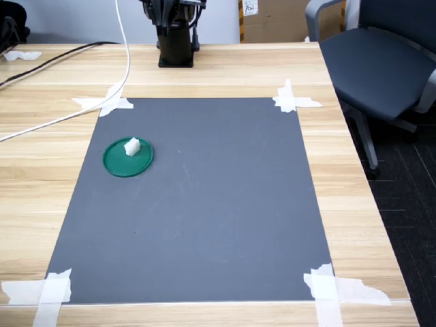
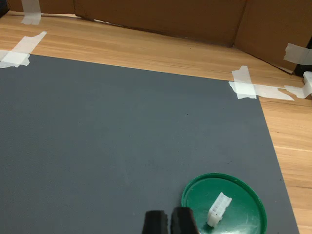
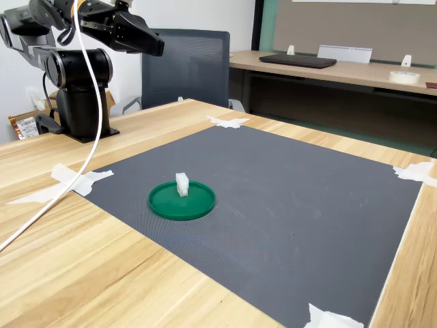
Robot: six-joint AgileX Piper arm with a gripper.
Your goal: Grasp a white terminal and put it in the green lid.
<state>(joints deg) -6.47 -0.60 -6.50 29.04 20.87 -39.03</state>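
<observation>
The white terminal (image 1: 131, 146) (image 3: 181, 184) (image 2: 219, 209) rests inside the green lid (image 1: 127, 159) (image 3: 181, 201) (image 2: 246, 197), which lies on the dark grey mat toward the first exterior view's left. My gripper (image 3: 158, 46) (image 2: 168, 222) is raised high above the table near the arm's base, well away from the lid. Its black fingertips (image 2: 156, 223) are pressed together with nothing between them.
The grey mat (image 1: 197, 204) is taped at its corners to a wooden table (image 1: 368, 225). A white cable (image 1: 126, 61) trails across the table at the first exterior view's left. The arm's base (image 1: 176, 41) stands at the far edge, and an office chair (image 1: 381, 61) is at the first exterior view's right.
</observation>
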